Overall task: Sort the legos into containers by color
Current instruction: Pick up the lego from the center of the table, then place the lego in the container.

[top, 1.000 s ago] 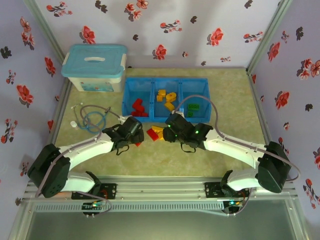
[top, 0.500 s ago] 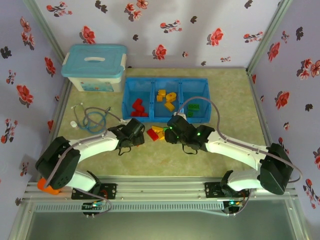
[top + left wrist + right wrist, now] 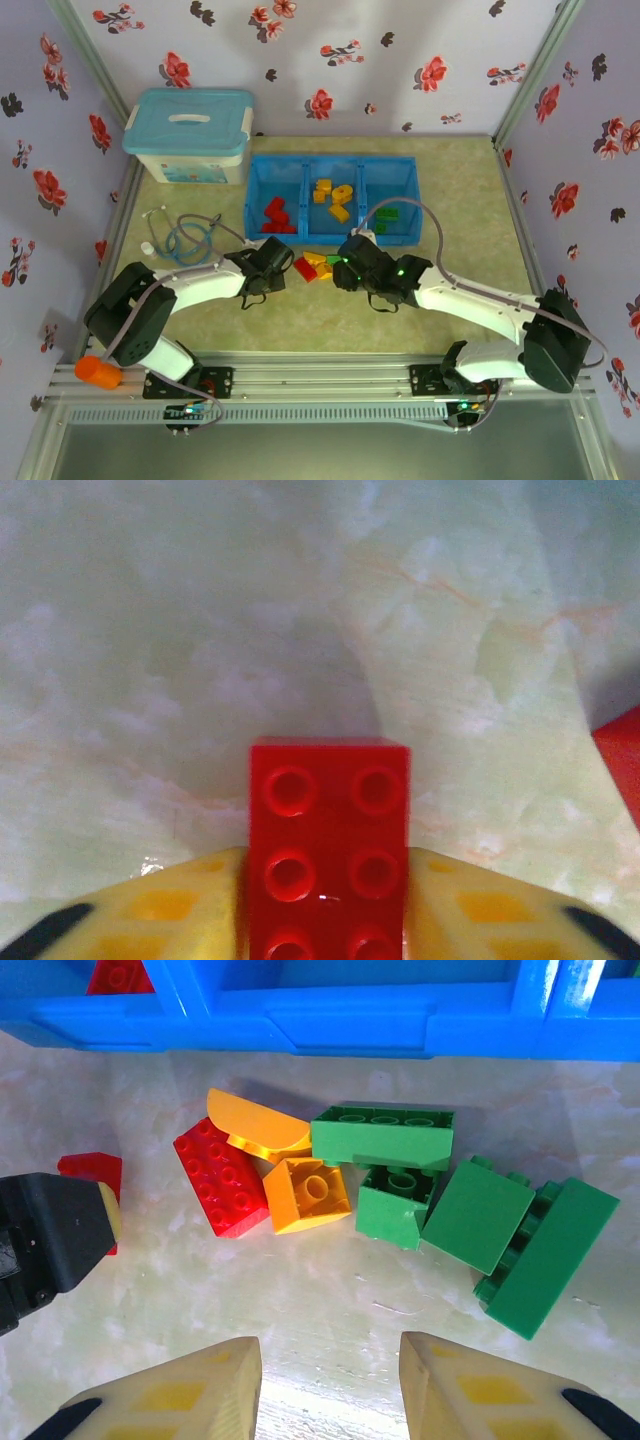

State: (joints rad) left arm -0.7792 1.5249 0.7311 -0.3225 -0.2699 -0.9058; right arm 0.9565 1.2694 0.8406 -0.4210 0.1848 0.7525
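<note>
Red lego (image 3: 328, 850) lengthwise along L hand (image 3: 326, 910)

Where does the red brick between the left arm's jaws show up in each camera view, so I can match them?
Left wrist: red brick bottom centre, between the yellow pads.
Right wrist: apparently the red brick at the left edge, left of the loose pile.
Top external: hidden under the left gripper, just left of the loose pile.
Shared landmark: the loose pile.

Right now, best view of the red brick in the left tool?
Left wrist: red brick fills centre, studs clear, pinched by the left tool. Right wrist catches one corner; top external, the tool covers it.
</note>
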